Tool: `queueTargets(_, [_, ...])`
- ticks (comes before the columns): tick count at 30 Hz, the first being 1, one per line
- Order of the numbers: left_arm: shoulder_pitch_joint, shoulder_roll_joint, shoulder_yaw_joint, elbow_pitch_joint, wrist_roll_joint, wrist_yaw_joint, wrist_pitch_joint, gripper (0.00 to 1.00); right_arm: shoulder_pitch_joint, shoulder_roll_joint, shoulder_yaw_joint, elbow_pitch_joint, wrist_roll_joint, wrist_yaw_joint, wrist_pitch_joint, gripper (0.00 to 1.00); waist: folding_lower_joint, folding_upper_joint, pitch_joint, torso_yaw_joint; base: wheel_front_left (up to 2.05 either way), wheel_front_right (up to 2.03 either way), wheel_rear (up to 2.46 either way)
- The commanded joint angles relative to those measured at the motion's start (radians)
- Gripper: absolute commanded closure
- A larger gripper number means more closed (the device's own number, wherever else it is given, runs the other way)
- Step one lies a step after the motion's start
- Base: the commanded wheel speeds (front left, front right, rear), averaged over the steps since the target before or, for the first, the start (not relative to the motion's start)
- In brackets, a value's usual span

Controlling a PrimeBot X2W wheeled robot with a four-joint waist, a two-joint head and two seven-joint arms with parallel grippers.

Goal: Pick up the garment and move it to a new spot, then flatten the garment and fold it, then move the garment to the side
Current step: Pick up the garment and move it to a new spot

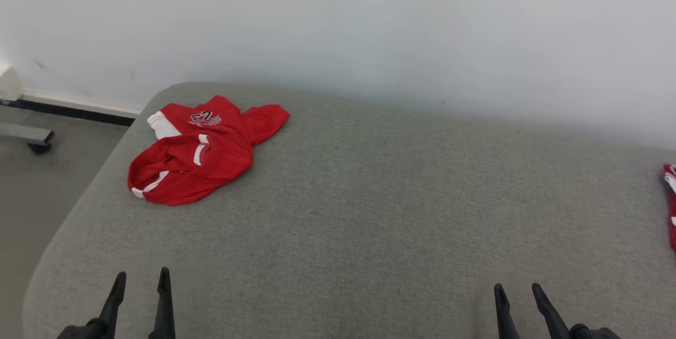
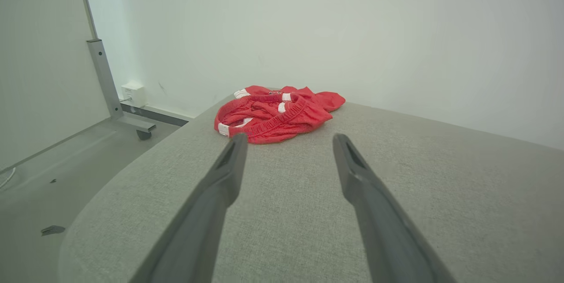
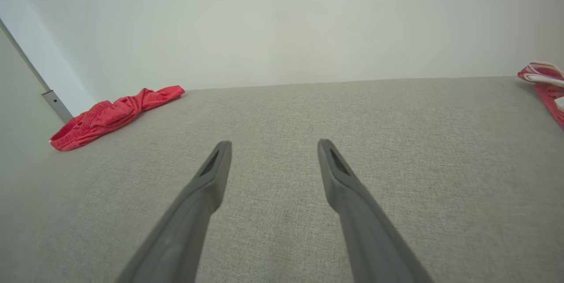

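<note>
A crumpled red garment (image 1: pixel 198 151) with white trim and a printed logo lies bunched at the far left of the grey padded surface (image 1: pixel 369 212). The left wrist view looks straight at the garment (image 2: pixel 275 114), and it lies far left in the right wrist view (image 3: pixel 110 115). My left gripper (image 1: pixel 141 278) is open at the near left edge, well short of the garment, nothing between its fingers (image 2: pixel 229 164). My right gripper (image 1: pixel 518 291) is open at the near right, over bare fabric, fingers (image 3: pixel 216 173) apart.
Another red and white cloth (image 1: pixel 670 201) pokes in at the right edge of the surface. A pale wall (image 1: pixel 369 27) runs along the back. Floor (image 1: pixel 31 186) drops off to the left, with a grey metal stand on a caster (image 2: pixel 116 98) there.
</note>
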Motion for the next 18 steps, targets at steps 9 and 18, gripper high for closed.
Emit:
queueTargets(9, [-0.004,0.021,0.015,0.011,0.002,0.008,0.0,0.0,-0.011,0.004,0.018,0.01,0.007,-0.003,-0.004,0.0,-0.0001,0.0,0.007,0.199,0.0,0.0,0.0])
queueTargets(18, [0.0,0.027,0.029,0.005,-0.007,0.012,0.0,0.0,-0.03,0.005,0.043,0.011,0.008,-0.003,-0.004,0.0,-0.0001,0.0,0.024,0.243,0.0,0.0,0.0])
